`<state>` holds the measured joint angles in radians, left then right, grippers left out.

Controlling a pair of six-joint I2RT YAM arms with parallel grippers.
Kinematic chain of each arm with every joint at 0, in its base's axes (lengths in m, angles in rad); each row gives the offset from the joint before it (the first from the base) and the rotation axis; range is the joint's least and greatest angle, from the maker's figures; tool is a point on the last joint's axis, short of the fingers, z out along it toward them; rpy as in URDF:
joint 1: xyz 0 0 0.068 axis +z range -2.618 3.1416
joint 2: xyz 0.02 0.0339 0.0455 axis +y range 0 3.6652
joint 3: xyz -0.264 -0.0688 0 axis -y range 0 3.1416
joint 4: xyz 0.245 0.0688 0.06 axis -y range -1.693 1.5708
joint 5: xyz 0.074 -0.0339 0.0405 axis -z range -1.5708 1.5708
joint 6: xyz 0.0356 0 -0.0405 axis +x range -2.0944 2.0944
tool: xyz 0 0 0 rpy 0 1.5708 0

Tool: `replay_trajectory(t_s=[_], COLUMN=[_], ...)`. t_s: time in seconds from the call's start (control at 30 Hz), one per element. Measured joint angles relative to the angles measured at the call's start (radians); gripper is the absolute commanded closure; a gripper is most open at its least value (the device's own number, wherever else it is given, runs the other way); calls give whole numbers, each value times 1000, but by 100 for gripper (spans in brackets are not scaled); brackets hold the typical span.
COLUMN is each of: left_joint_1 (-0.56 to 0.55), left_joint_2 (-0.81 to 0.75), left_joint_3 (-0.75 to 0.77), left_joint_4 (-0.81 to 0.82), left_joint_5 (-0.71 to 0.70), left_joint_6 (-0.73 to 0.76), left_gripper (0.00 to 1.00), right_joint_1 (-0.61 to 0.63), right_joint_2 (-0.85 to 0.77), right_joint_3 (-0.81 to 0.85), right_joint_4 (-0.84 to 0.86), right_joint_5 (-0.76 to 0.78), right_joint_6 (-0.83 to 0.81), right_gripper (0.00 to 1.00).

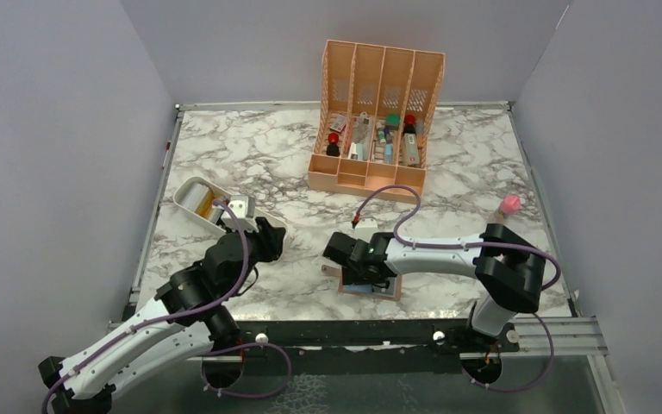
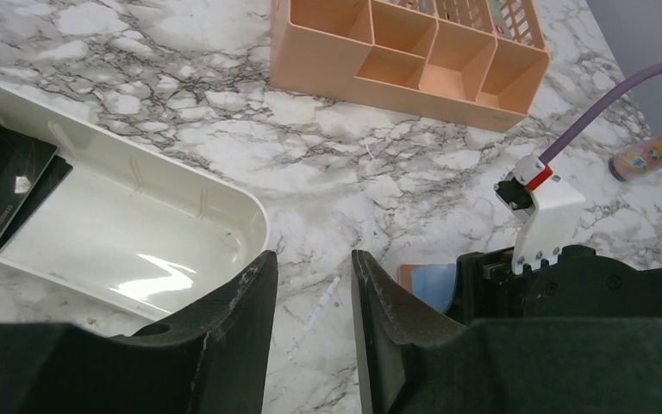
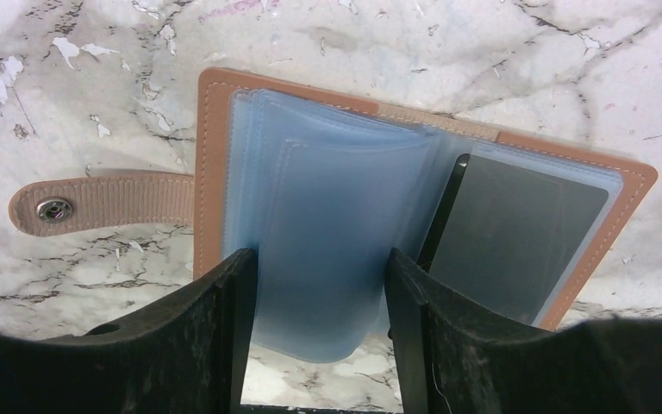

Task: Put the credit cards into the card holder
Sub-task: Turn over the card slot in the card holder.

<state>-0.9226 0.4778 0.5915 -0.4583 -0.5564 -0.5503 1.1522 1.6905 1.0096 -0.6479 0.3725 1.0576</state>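
The card holder (image 3: 215,129) lies open on the marble, brown outside with light blue sleeves and a snap tab (image 3: 95,203) at its left. A dark card (image 3: 517,228) sits in its right sleeve. My right gripper (image 3: 319,263) is open just over it, its fingers on either side of a raised blue sleeve leaf (image 3: 327,216). In the top view it hovers (image 1: 345,256) over the holder (image 1: 371,289). Black credit cards (image 2: 4,185) lie in the white tray (image 2: 181,216). My left gripper (image 2: 310,272) is open and empty above bare marble, just right of the tray's end (image 1: 191,185).
A tall peach organizer (image 1: 375,112) with small items stands at the back, and its front also shows in the left wrist view (image 2: 396,82). A pink-capped bottle (image 1: 507,207) stands at the right. The right arm's gripper body (image 2: 586,285) is close to my left gripper.
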Motion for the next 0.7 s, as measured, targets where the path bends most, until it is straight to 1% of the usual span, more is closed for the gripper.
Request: replay_trajectory(t_s=[0.1,0.3,0.43,0.53,0.7], left_joint_1=[0,0,0,0,0], left_joint_2=[29,121,169,180,197], left_joint_3=[0,-2,-2,-5,-5], left_joint_4=[3,29,39,50,70], left_joint_5=[21,93,120,135,150], left_joint_6=[-16,-44,-51,-56,-60], left_gripper=[60,59,59,59,59], right_joint_1=[0,0,0,0,0], right_joint_2=[-19,-44,-55,-60,-74], right_joint_3=[-24,-48,-53,-53,-56], right_joint_4=[19,46,47,45,43], right_joint_5=[-1,-3,-3,-3,-2], right_joint_6=[0,-3,-2,-2,-2], right_gripper=[38,37,33,33,37])
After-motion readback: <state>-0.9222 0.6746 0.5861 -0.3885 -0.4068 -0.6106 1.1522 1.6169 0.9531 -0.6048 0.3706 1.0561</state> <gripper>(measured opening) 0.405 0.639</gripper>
